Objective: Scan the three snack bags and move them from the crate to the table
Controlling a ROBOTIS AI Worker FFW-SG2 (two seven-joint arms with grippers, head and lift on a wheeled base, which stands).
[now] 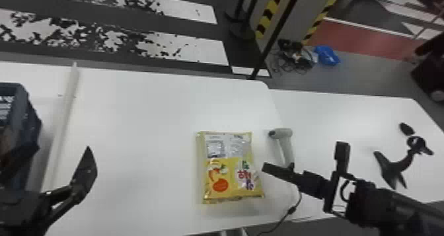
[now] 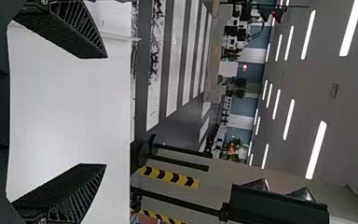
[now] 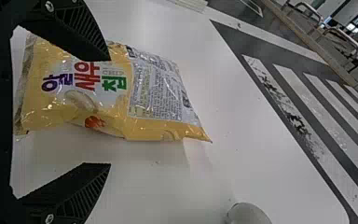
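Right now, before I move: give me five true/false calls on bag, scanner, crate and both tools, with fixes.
1. A yellow snack bag lies on the table. True.
2. In the head view, the scanner is left of the bag. False: it is on the bag's right.
3. The left tool is clamped on a snack bag. False: its fingers stand apart with nothing between them.
4. The crate is at the head view's left edge. True.
5. The right tool is shut. False: its fingers are spread apart.
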